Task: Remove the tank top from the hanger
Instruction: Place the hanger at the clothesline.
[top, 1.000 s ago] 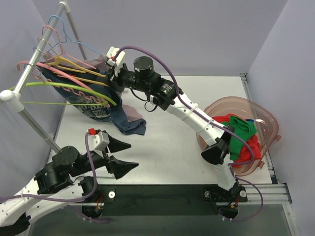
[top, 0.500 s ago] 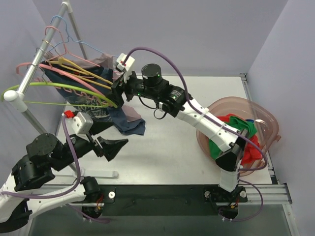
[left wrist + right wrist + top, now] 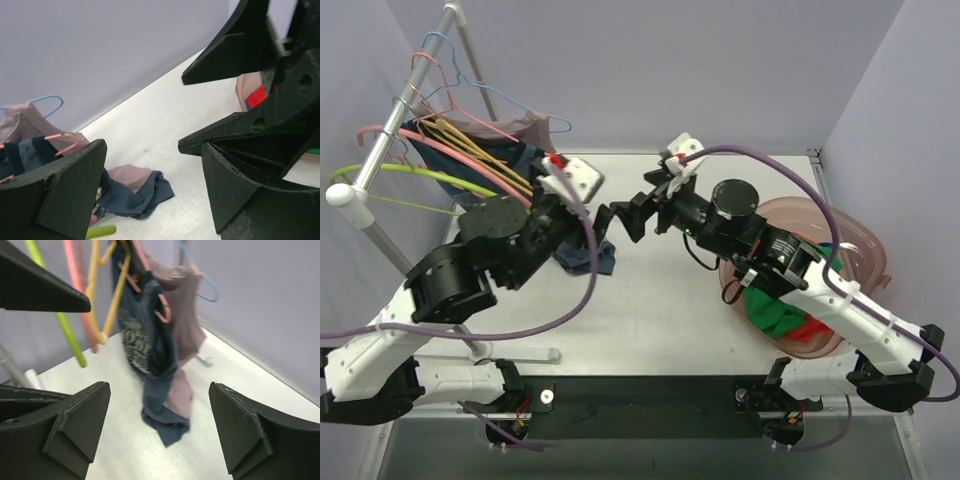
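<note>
Right claw [image 3: 159, 390] wide; clothes [image 3: 788, 312] in basket [image 3: 868, 250]

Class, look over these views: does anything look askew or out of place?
Yes. The dark blue printed tank top sags from a pink hanger, its lower end crumpled on the white table.

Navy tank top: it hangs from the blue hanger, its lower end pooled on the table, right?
No: the right wrist view shows the navy tank top hanging from a pink hanger; the blue hanger carries the mauve top. Its lower end does lie on the table.
</note>
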Controlling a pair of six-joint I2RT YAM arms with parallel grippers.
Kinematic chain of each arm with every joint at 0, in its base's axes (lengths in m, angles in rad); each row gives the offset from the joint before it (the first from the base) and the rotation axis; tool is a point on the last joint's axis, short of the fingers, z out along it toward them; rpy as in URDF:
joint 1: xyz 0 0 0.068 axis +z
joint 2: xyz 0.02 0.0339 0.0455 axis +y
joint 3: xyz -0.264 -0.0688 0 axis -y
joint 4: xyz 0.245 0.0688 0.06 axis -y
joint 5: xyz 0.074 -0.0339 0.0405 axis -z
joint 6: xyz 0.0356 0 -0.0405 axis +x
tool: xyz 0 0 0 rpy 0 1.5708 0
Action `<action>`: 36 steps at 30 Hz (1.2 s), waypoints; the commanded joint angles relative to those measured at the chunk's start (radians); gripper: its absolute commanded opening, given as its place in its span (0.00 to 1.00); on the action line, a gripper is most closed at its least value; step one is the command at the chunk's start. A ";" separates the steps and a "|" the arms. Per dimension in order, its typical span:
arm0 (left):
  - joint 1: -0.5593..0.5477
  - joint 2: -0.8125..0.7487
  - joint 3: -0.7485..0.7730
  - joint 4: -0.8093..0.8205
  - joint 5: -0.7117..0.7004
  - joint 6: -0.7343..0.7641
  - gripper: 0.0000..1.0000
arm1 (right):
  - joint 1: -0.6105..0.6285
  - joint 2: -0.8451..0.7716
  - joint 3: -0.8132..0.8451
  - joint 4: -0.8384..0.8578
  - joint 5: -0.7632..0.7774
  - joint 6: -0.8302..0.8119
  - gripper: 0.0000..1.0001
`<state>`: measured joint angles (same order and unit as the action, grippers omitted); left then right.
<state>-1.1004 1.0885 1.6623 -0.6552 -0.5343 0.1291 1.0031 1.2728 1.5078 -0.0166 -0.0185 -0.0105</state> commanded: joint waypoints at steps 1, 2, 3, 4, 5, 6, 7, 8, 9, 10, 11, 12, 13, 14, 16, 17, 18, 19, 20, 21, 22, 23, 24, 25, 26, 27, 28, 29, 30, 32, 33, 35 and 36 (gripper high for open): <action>0.068 0.125 0.120 0.227 -0.348 0.175 0.79 | 0.123 -0.163 -0.093 -0.103 -0.034 0.010 0.84; 0.106 0.166 0.141 0.233 -0.352 0.169 0.76 | 0.130 -0.187 -0.128 -0.111 -0.025 0.041 0.84; 0.135 0.188 0.184 0.220 -0.351 0.158 0.74 | 0.135 -0.231 -0.144 -0.120 0.000 0.047 0.84; 0.163 0.211 0.212 0.204 -0.343 0.140 0.73 | 0.140 -0.248 -0.162 -0.123 0.006 0.067 0.84; 0.225 0.255 0.237 0.184 -0.336 0.095 0.72 | 0.141 -0.269 -0.190 -0.123 0.015 0.072 0.84; 0.253 0.272 0.255 0.161 -0.331 0.077 0.69 | 0.143 -0.298 -0.202 -0.131 0.015 0.073 0.84; 0.273 0.287 0.273 0.167 -0.326 0.066 0.68 | 0.144 -0.311 -0.208 -0.138 0.049 0.076 0.84; 0.296 0.306 0.272 0.184 -0.328 0.064 0.67 | 0.144 -0.322 -0.212 -0.144 0.058 0.079 0.84; 0.324 0.315 0.266 0.227 -0.328 0.067 0.66 | 0.146 -0.340 -0.218 -0.158 0.071 0.083 0.83; 0.342 0.323 0.263 0.244 -0.329 0.070 0.65 | 0.146 -0.345 -0.218 -0.164 0.092 0.086 0.83; 0.356 0.344 0.273 0.253 -0.340 0.067 0.64 | 0.146 -0.351 -0.218 -0.169 0.097 0.090 0.83; 0.385 0.358 0.283 0.261 -0.351 0.067 0.63 | 0.146 -0.362 -0.221 -0.175 0.100 0.096 0.83; 0.399 0.370 0.292 0.266 -0.368 0.066 0.62 | 0.147 -0.366 -0.221 -0.177 0.103 0.101 0.83; 0.413 0.388 0.306 0.273 -0.412 0.070 0.60 | 0.146 -0.369 -0.222 -0.181 0.101 0.101 0.83; 0.454 0.396 0.301 0.325 -0.447 0.084 0.58 | 0.146 -0.380 -0.225 -0.190 0.104 0.110 0.83; 0.473 0.398 0.288 0.348 -0.463 0.099 0.57 | 0.147 -0.378 -0.228 -0.195 0.109 0.113 0.83; 0.490 0.399 0.281 0.389 -0.464 0.109 0.56 | 0.147 -0.383 -0.231 -0.200 0.109 0.121 0.83; 0.523 0.404 0.281 0.400 -0.466 0.115 0.55 | 0.147 -0.386 -0.235 -0.203 0.111 0.122 0.83; 0.540 0.421 0.286 0.404 -0.470 0.125 0.55 | 0.147 -0.389 -0.236 -0.204 0.111 0.126 0.82; 0.554 0.433 0.301 0.405 -0.490 0.132 0.55 | 0.147 -0.388 -0.236 -0.207 0.111 0.127 0.82; 0.586 0.442 0.304 0.411 -0.498 0.156 0.55 | 0.147 -0.388 -0.232 -0.210 0.112 0.129 0.82; 0.600 0.455 0.304 0.422 -0.504 0.168 0.54 | 0.147 -0.386 -0.228 -0.215 0.114 0.132 0.81; 0.615 0.461 0.298 0.455 -0.513 0.184 0.54 | 0.147 -0.386 -0.224 -0.220 0.115 0.132 0.81; 0.629 0.465 0.298 0.469 -0.512 0.194 0.54 | 0.147 -0.385 -0.221 -0.221 0.117 0.138 0.81; 0.652 0.479 0.301 0.488 -0.513 0.211 0.53 | 0.146 -0.382 -0.216 -0.223 0.118 0.139 0.81; 0.663 0.490 0.316 0.499 -0.523 0.227 0.53 | 0.147 -0.380 -0.213 -0.223 0.120 0.141 0.80; 0.671 0.501 0.327 0.505 -0.535 0.254 0.52 | 0.147 -0.377 -0.210 -0.223 0.118 0.142 0.80; 0.686 0.522 0.335 0.523 -0.549 0.268 0.52 | 0.147 -0.369 -0.201 -0.224 0.120 0.141 0.80; 0.691 0.531 0.343 0.529 -0.558 0.280 0.51 | 0.147 -0.363 -0.198 -0.224 0.118 0.141 0.80; 0.708 0.541 0.346 0.540 -0.559 0.285 0.51 | 0.147 -0.345 -0.189 -0.227 0.118 0.133 0.80; 0.723 0.542 0.346 0.539 -0.556 0.280 0.51 | 0.147 -0.336 -0.178 -0.235 0.120 0.130 0.80; 0.735 0.548 0.344 0.539 -0.549 0.270 0.50 | 0.147 -0.316 -0.164 -0.244 0.117 0.121 0.80; 0.746 0.550 0.344 0.537 -0.546 0.268 0.50 | 0.147 -0.308 -0.150 -0.247 0.114 0.118 0.80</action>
<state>-0.3859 1.6413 1.9602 -0.1932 -1.0607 0.3790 1.1519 0.9340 1.2980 -0.2695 0.0799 0.1143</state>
